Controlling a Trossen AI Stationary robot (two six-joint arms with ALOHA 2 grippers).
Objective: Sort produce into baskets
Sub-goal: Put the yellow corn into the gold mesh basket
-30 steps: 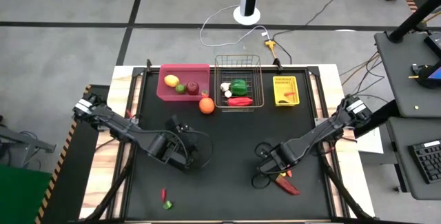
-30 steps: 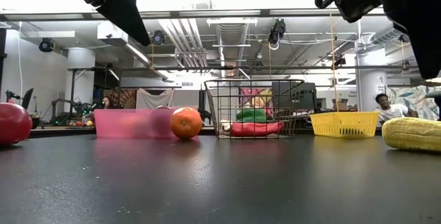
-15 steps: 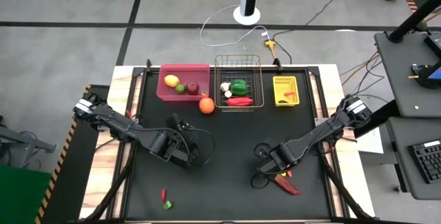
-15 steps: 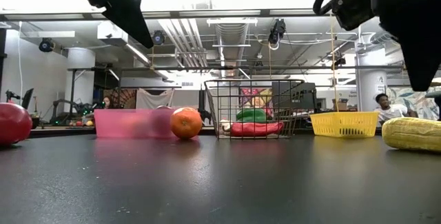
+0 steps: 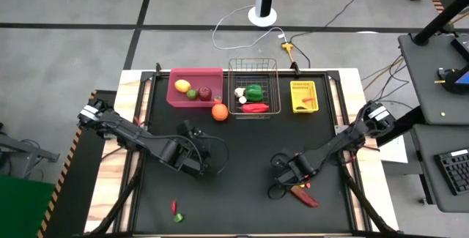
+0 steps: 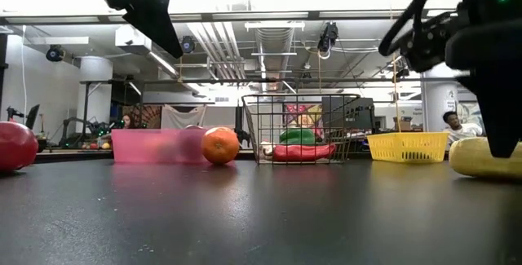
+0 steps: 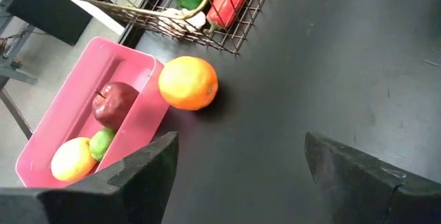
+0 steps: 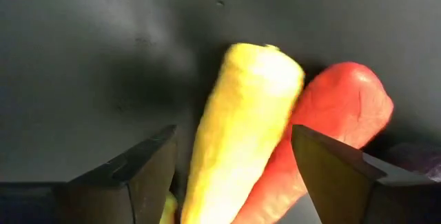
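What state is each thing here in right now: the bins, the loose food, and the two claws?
Pink bin: holds lemon, lime, apple.
Wire basket: holds green pepper, red pepper, garlic.
Yellow bin: holds something small and red.
Orange: loose on the table, beside the pink bin.
Corn: lying on the table, against something red.
Left gripper: open, empty.
Right gripper: open around the corn.

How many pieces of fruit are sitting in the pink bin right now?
3 in the pink bin: a yellow lemon at its left end, a green lime beside it, and a red apple toward the right. Smaller pieces could be hidden behind them.
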